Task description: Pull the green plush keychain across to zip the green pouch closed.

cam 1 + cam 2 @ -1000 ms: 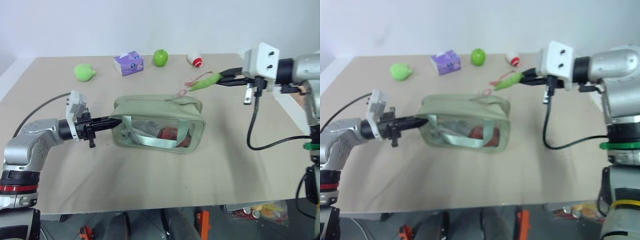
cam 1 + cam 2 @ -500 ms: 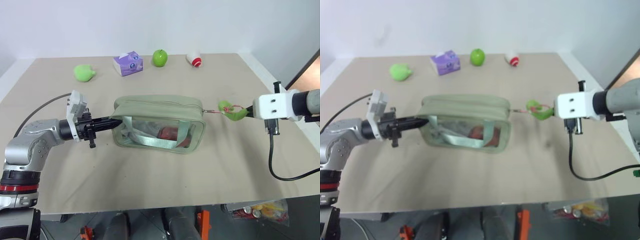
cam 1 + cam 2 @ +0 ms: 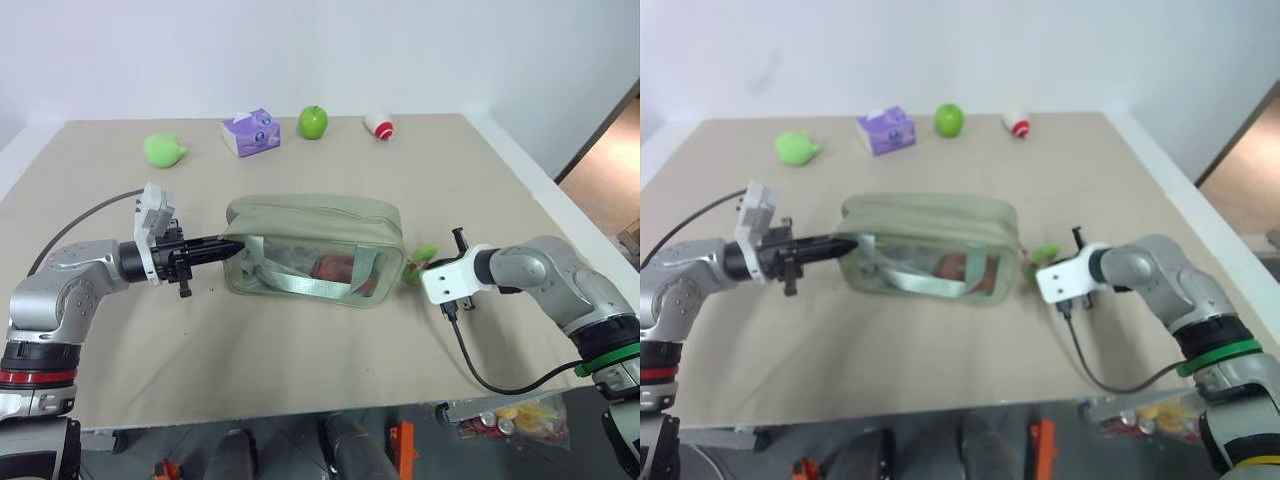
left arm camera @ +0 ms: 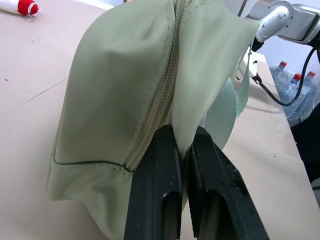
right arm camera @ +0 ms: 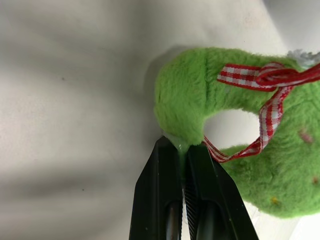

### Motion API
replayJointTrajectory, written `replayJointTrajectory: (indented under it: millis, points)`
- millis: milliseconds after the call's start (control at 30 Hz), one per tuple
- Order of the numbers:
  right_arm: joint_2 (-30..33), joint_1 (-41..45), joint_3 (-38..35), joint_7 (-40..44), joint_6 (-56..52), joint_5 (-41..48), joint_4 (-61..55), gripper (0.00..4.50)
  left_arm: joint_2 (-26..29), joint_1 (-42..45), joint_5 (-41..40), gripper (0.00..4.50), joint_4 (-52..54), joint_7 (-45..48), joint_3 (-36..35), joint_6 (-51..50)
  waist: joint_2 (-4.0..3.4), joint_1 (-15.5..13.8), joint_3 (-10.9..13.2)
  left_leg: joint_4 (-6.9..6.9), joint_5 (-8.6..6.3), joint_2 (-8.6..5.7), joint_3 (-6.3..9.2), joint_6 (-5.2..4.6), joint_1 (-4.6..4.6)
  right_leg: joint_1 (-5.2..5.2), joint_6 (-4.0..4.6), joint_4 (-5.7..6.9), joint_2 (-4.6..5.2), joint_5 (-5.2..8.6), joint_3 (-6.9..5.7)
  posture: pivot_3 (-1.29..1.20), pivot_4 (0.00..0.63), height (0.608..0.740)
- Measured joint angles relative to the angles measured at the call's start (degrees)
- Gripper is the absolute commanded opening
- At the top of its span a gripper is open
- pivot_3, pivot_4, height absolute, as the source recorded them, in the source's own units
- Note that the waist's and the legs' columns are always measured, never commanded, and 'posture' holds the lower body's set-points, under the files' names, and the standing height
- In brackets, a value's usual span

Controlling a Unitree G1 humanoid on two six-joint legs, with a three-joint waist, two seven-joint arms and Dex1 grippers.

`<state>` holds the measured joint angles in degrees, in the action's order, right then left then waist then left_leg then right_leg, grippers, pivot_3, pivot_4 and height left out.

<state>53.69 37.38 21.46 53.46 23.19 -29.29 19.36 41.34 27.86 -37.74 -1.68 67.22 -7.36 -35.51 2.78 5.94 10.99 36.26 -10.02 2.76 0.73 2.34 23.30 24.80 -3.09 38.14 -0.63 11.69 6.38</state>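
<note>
Small lime-green plush keychain [image 3: 421, 268] pinched by right gripper [image 3: 432, 272], centre-right, touching right end of pale sage-green fabric pouch [image 3: 312, 215]; long axis horizontal; left gripper [image 3: 228, 246] clamped on left end.

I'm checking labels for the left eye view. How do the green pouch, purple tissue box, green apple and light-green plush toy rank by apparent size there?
1. green pouch, largest by far.
2. purple tissue box.
3. light-green plush toy and green apple look about alike; I would not rank them.
All three small items sit farther from the camera.
</note>
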Motion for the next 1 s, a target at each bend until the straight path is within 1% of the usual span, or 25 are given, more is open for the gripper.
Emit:
replayJointTrajectory:
  millis: [100, 133, 167, 233, 333, 367, 433, 467, 500, 533, 600, 667, 700, 800, 833, 867, 900, 1000]
  points:
    - [-0.86, -0.52, -1.4, 1.36, -1.76, 1.63, -0.19, 0.03, -0.02, -0.22, -0.66, 0.0, 0.17, -1.51, -0.4, -1.04, 0.05, 0.02, -0.03, -0.01, 0.0, 0.02, 0.02, 0.0, -0.04, -0.02, 0.0, 0.01, -0.03, 0.0, 0.0, 0.0, 0.15, 0.74]
    - [-1.3, -0.63, -2.2, 2.38, -3.19, 3.2, -0.29, 0.67, -0.03, -0.24, -0.94, 0.0, 0.23, -2.07, -0.57, -1.31, 0.05, 0.07, -0.03, -0.04, 0.0, 0.02, 0.02, 0.0, -0.04, -0.02, 0.0, 0.01, -0.04, 0.0, 0.0, 0.0, 0.15, 0.74]
    - [-1.66, -0.75, -3.12, 3.3, -4.69, 4.82, -0.34, 0.93, -0.06, -0.3, -1.07, 0.0, 0.36, -2.41, -0.72, -1.5, 0.05, 0.08, -0.03, -0.07, 0.0, 0.03, 0.02, 0.0, -0.04, -0.02, 0.0, 0.01, -0.04, 0.0, 0.0, 0.0, 0.15, 0.74]
    - [-2.22, -1.15, -4.95, 6.4, -8.74, 9.3, -0.91, 1.6, -0.06, -0.79, -1.23, 0.0, 0.69, -3.09, -1.23, -1.71, 0.05, 0.07, -0.03, -0.19, 0.0, 0.03, 0.03, 0.0, -0.04, -0.02, 0.0, 0.01, -0.04, 0.0, 0.0, 0.0, 0.15, 0.74]
    - [-2.18, -3.65, -8.44, 15.24, -17.1, 20.26, -4.81, 2.54, -0.07, -1.42, -1.72, 0.0, 1.22, -3.44, -1.8, -1.89, 0.04, -0.12, -0.02, -0.53, -0.01, -0.01, 0.12, 0.0, -0.02, 0.03, 0.08, 0.01, -0.06, 0.09, -0.01, 0.0, 0.15, 0.74]
    - [-2.19, -4.7, -9.67, 19.37, -22.07, 26.09, -6.98, 2.89, -0.07, -1.47, -1.81, 0.0, 1.4, -3.67, -2.02, -1.96, 0.01, -0.13, -0.01, -0.64, -0.01, -0.01, 0.12, 0.0, 0.01, 0.12, 0.12, 0.01, -0.06, 0.14, -0.01, 0.0, 0.15, 0.74]
    - [-1.99, -5.47, -11.4, 22.55, -26.7, 31.16, -8.94, 3.65, -0.07, -1.51, -1.98, 0.0, 1.63, -3.94, -2.08, -2.05, -0.05, -0.13, 0.03, -0.71, -0.01, -0.02, 0.13, 0.0, 0.04, 0.17, 0.15, 0.01, -0.06, 0.17, -0.01, 0.0, 0.15, 0.74]
    - [-1.14, -5.89, -12.78, 24.98, -30.33, 34.7, -10.71, 3.93, -0.11, -1.51, -2.15, 0.0, 1.78, -4.15, -2.07, -2.15, -0.08, -0.15, 0.05, -0.74, -0.01, -0.03, 0.13, 0.0, 0.05, 0.19, 0.15, 0.01, -0.06, 0.18, -0.01, 0.0, 0.15, 0.74]
    - [0.22, -6.34, -13.71, 26.85, -32.65, 37.21, -12.16, 4.33, -0.12, -1.53, -2.28, 0.38, 1.81, -4.29, -2.08, -2.3, -0.11, -0.23, 0.06, -0.75, -0.01, -0.03, 0.15, 0.0, 0.06, 0.19, 0.15, 0.01, -0.06, 0.2, -0.02, 0.0, 0.15, 0.74]
    - [1.45, -6.79, -14.92, 28.28, -34.54, 39.14, -13.29, 4.35, -0.13, -1.53, -2.46, 0.78, 1.81, -4.37, -2.08, -2.47, -0.1, -0.27, 0.06, -0.75, -0.02, -0.03, 0.17, 0.01, 0.06, 0.18, 0.15, 0.01, -0.06, 0.22, -0.05, 0.0, 0.15, 0.74]
    - [2.68, -7.29, -16.47, 29.41, -37.32, 41.53, -14.25, 4.35, -0.21, -1.49, -2.83, 1.38, 1.78, -4.8, -2.1, -3.01, -0.1, -0.22, 0.06, -0.73, -0.02, -0.03, 0.16, 0.01, 0.05, 0.19, 0.14, 0.0, -0.06, 0.22, -0.05, 0.0, 0.15, 0.74]
    - [2.64, -7.51, -17.01, 29.54, -39.47, 43.01, -14.84, 4.35, -0.35, -1.38, -3.8, 2.18, 1.62, -5.44, -2.14, -4.74, -0.09, -0.1, 0.07, -0.69, -0.02, -0.03, 0.14, 0.01, 0.03, 0.21, 0.12, 0.01, -0.06, 0.2, -0.04, 0.0, 0.15, 0.74]
    - [2.56, -7.51, -17.05, 29.41, -40.38, 43.71, -14.94, 4.35, -0.4, -1.27, -4.3, 2.41, 1.62, -5.57, -2.18, -5.36, -0.09, -0.09, 0.07, -0.69, -0.02, -0.03, 0.15, 0.01, 0.03, 0.22, 0.12, 0.01, -0.06, 0.19, -0.05, 0.0, 0.15, 0.74]
    - [2.31, -7.41, -17.37, 28.7, -42.15, 44.95, -15.11, 4.35, -0.36, -0.89, -5.74, 3.45, 1.69, -5.71, -2.84, -6.75, -0.09, -0.09, 0.07, -0.66, -0.02, -0.03, 0.14, 0.01, 0.04, 0.22, 0.12, 0.01, -0.06, 0.18, -0.05, 0.0, 0.15, 0.74]
    - [2.29, -7.38, -17.51, 28.58, -42.28, 45.06, -15.11, 4.35, -0.31, -0.85, -5.96, 3.66, 1.72, -5.73, -3.09, -7.03, -0.09, -0.09, 0.07, -0.66, -0.02, -0.04, 0.13, 0.01, 0.04, 0.22, 0.11, 0.01, -0.06, 0.18, -0.05, 0.0, 0.15, 0.74]
    - [2.29, -7.25, -17.64, 28.38, -42.57, 45.31, -15.09, 4.35, 0.05, -0.93, -6.22, 4.12, 1.81, -5.76, -3.51, -7.48, -0.08, -0.09, 0.07, -0.66, -0.02, -0.04, 0.13, 0.02, 0.05, 0.23, 0.11, 0.01, -0.06, 0.18, -0.04, 0.0, 0.15, 0.74]
    - [2.29, -7.05, -17.72, 28.29, -42.74, 45.38, -15.06, 4.35, 0.47, -1.11, -6.25, 4.44, 1.93, -5.75, -3.92, -7.6, -0.08, -0.07, 0.07, -0.67, -0.02, -0.04, 0.12, 0.02, 0.06, 0.25, 0.11, 0.01, -0.06, 0.18, -0.04, 0.0, 0.15, 0.74]
    - [2.29, -6.5, -18.09, 27.67, -43.35, 45.97, -14.58, 4.35, 2.68, -3.17, -7.97, 4.44, 3.35, -5.41, -6.58, -8.99, -0.08, -0.01, 0.07, -0.77, -0.05, -0.02, 0.1, 0.06, 0.08, 0.32, 0.17, 0.01, -0.06, 0.22, -0.03, 0.0, 0.15, 0.74]
